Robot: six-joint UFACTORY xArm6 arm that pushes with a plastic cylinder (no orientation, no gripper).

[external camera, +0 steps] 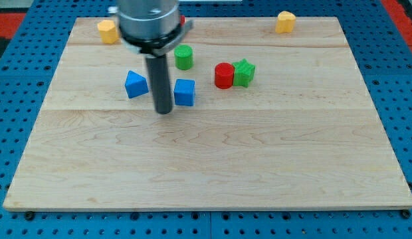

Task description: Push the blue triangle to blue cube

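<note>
The blue triangle (135, 84) lies on the wooden board (212, 166) at the view's upper left. The blue cube (185, 92) lies a short way to its right. My tip (164, 111) rests on the board between the two, just left of the blue cube and slightly below both blocks. The rod rises from there and hides a strip of board between the two blue blocks. I cannot tell whether the rod touches the cube's left side.
A green cylinder (184, 58) sits above the blue cube. A red cylinder (224, 75) and a green star-shaped block (244, 72) touch each other to the right. Yellow blocks sit at the top left (107, 30) and top right (285, 22).
</note>
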